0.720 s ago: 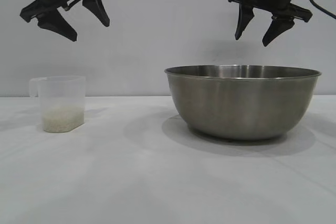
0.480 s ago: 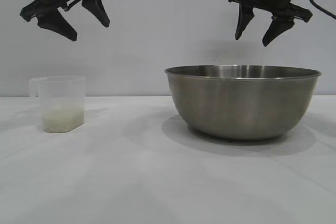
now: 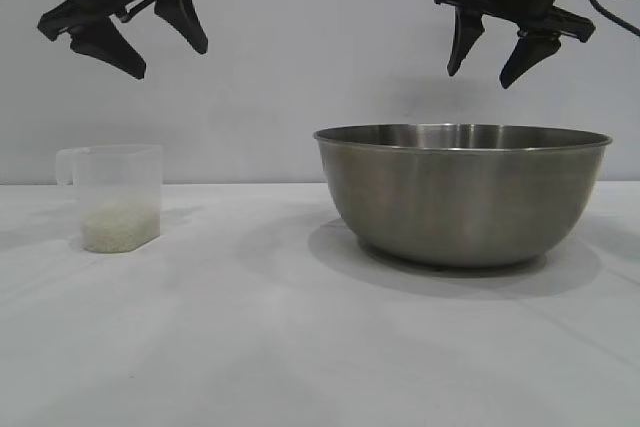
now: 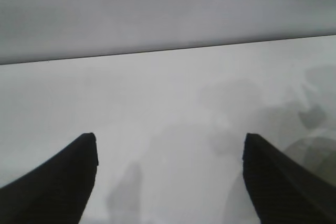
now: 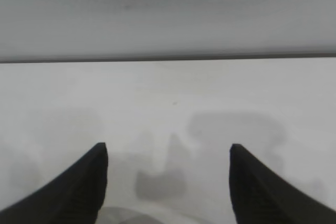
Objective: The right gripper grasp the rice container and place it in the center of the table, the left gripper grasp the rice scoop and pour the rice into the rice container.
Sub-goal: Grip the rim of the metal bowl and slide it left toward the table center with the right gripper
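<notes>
One steel bowl (image 3: 462, 194) toward the tabletop's (image 3: 250, 347) right edge; one plastic cup (image 3: 115, 197) with rice (image 3: 120, 226) near its left edge. Two grippers, left gripper (image 3: 165, 52) and right gripper (image 3: 485, 72), hang above, both spread and empty.

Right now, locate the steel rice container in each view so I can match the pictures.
Exterior view: the rice container stands on the table at right, below the right tool.
Left wrist view: a grey curved patch at the right edge may be its rim; I cannot tell.
Right wrist view: a pale sliver of rim at the bottom edge, between the tool's tips.
Shared landmark: the line where the white table meets the wall.
</notes>
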Robot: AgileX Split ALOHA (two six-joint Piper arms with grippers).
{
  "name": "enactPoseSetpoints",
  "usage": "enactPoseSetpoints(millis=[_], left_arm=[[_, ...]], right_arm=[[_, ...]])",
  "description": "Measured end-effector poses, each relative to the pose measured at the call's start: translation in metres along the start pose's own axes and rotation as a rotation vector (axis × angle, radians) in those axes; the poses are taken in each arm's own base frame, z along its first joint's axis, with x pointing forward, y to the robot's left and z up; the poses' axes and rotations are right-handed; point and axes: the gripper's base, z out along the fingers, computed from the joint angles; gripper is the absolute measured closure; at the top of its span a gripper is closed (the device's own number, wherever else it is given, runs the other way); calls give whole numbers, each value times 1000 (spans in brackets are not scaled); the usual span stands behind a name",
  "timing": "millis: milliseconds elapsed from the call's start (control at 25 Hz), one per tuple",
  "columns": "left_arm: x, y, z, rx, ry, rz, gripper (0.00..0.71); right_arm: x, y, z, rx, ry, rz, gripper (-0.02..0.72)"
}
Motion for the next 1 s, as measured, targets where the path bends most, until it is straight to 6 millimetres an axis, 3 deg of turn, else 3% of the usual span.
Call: enactPoseSetpoints(millis=[360, 600, 800, 1000], left_arm=[[1, -1, 0, 11, 11, 0, 203], [1, -1, 0, 12, 12, 0, 203], [1, -1, 0, 12, 12, 0, 203], [1, -1, 0, 12, 12, 0, 203]], right_arm=[[-2, -2, -37, 44, 218, -59, 280], [4, -3, -33, 43, 259, -50, 280], [26, -6, -15, 20, 356, -14, 280], [48, -8, -13, 23, 435, 2, 280]])
